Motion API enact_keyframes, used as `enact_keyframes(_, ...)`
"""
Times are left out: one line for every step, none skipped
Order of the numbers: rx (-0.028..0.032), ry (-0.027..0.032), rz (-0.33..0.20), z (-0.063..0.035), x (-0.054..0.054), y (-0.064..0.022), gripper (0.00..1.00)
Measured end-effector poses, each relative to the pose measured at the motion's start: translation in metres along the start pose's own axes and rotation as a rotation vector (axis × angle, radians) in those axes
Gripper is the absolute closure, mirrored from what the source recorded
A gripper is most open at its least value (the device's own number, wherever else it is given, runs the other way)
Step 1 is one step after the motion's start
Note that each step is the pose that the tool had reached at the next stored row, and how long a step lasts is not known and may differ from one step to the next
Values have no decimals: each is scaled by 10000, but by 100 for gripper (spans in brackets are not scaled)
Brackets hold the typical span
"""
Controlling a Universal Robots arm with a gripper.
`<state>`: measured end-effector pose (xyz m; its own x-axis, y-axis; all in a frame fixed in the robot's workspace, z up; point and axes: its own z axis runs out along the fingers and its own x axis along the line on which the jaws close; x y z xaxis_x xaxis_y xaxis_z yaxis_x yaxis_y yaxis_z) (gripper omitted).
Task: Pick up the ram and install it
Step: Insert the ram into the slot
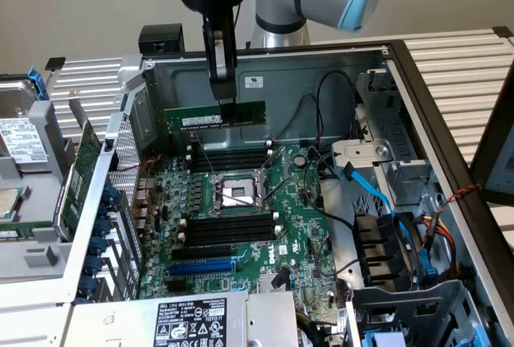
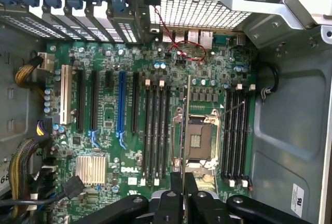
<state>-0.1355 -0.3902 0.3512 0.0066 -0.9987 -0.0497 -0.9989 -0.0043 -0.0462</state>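
Hanging over the open computer case (image 1: 289,70), the ram (image 1: 197,117) was held level and on edge, clear of the motherboard (image 1: 297,202) (so nothing was seated in a slot yet). The gripper (image 1: 226,106) jaws were clamped on the stick's top edge, roughly mid-length. In the wrist view it was seen edge-on as a thin line, positioned alongside the CPU socket (image 2: 198,138), between the two banks of black slots (image 2: 155,130).
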Motion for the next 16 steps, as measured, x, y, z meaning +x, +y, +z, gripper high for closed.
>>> enact_keyframes(0,-2,0,18,1,0,86)
enact_keyframes(-1,-2,0,35,2,1,86)
enact_keyframes(0,-3,0,53,3,2,86)
enact_keyframes(0,-4,-1,68,5,2,86)
enact_keyframes(-2,-3,-3,81,10,1,86)
enact_keyframes(-2,-3,-2,91,14,2,86)
enact_keyframes(-3,-2,0,102,17,3,86)
enact_keyframes(-3,-1,0,110,23,2,86)
enact_keyframes(-4,0,-1,115,37,0,86)
enact_keyframes(-3,-1,-1,123,51,-2,86)
enact_keyframes(-1,-4,0,136,60,-4,86)
enact_keyframes(-2,-3,0,154,65,-5,86)
enact_keyframes(-2,-3,0,171,68,-7,86)
enact_keyframes(-2,-2,0,189,70,-11,86)
enact_keyframes(-3,-2,0,207,71,-14,86)
enact_keyframes(-2,-2,-1,226,73,-18,86)
